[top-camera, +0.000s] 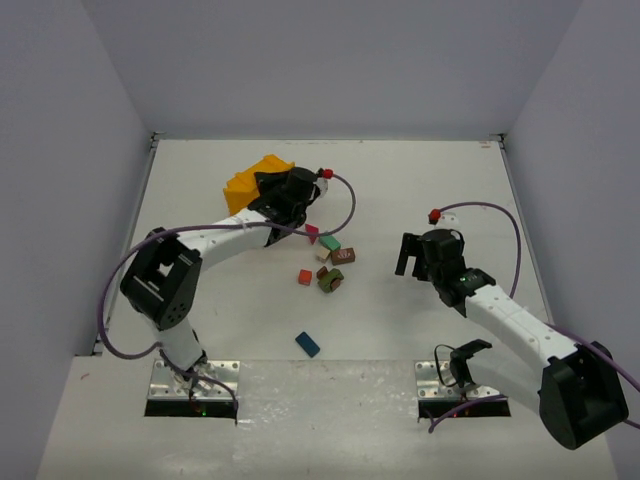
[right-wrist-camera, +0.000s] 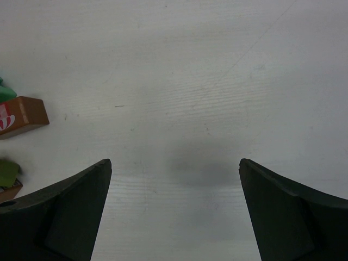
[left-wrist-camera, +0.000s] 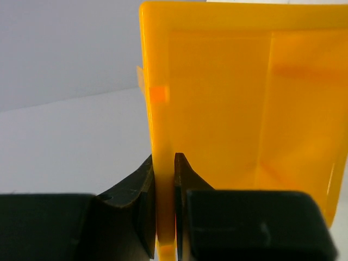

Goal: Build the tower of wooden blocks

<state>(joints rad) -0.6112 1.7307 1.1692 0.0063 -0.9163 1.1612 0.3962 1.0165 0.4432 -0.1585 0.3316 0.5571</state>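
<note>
Evidently at the outset, before any stacking: the left gripper is clamped on one wall of the yellow-orange bin, one jaw on each face of the plastic, with the bin at about eleven o'clock from the centre of the table. The wood blocks lie loose near mid-table. A magenta prism, green block, cream block and brown block are bunched together. A red cube and an olive-and-brown piece sit just toward six o'clock of them, and a blue brick lies well apart, farther toward six. No tower stands yet. The right gripper, jaws spread wide and holding nothing, hovers over the table at three o'clock of the cluster (the brown block shows at the left edge of its wrist view). The step in hand appears to be handling the bin. The next move calls for letting go of the wall, choosing a base block, probably olive or brown, and lowering spread jaws squarely over it.
</note>
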